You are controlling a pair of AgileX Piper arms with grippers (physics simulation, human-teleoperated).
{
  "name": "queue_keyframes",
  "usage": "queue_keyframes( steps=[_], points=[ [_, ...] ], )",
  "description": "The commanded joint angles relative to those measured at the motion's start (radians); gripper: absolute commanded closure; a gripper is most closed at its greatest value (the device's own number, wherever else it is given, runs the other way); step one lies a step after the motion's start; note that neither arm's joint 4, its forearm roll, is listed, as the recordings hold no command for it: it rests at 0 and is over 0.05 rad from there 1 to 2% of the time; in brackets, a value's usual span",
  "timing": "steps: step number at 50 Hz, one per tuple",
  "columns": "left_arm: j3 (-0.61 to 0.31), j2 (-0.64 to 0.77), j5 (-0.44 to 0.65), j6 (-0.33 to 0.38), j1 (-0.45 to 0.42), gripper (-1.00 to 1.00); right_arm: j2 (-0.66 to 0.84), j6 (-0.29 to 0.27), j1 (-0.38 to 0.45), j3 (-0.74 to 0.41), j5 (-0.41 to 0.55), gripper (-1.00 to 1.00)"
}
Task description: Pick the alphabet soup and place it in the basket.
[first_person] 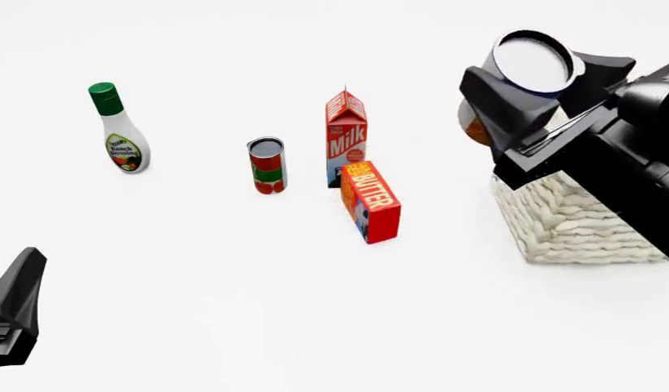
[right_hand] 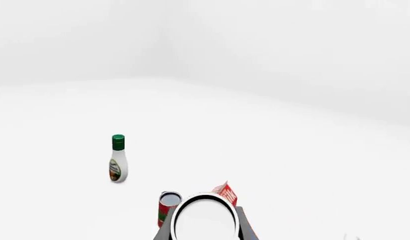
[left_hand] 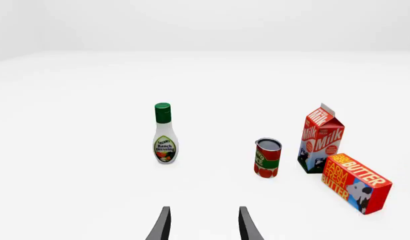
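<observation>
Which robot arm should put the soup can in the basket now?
The right one. Its gripper already holds the alphabet soup lifted beside the basket. The left gripper is open, empty and far across the table.

Table [first_person: 258, 302] plain white. Ranch bottle [first_person: 121, 131] white, green cap. Can [first_person: 266, 165] red and green, silver top. Milk carton [first_person: 346, 137] red/white. Butter box [first_person: 370, 201] red, yellow lettering, blue end. Basket [first_person: 568, 224] off-white weave. Alphabet soup [first_person: 528, 64] silver-white top, dark rim. Right claw [first_person: 530, 90] black.
</observation>
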Motion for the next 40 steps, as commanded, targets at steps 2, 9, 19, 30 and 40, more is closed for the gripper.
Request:
queue_keyframes(
  steps=[2,9,19,30,40],
  points=[
    [0.000,0.000,0.000,0.000,0.000,-1.00,-0.124,0.000,-0.073,-0.029,0.099,1.00],
    [0.000,0.000,0.000,0.000,0.000,-1.00,-0.164,-0.005,-0.117,-0.049,0.142,1.00],
    [0.000,0.000,0.000,0.000,0.000,-1.00,-0.217,-0.001,-0.185,-0.074,0.196,1.00],
    [0.000,0.000,0.000,0.000,0.000,-1.00,-0.282,0.013,-0.281,-0.100,0.261,1.00],
    [0.000,0.000,0.000,0.000,0.000,-1.00,-0.306,0.029,-0.368,-0.114,0.296,1.00]
  ],
)
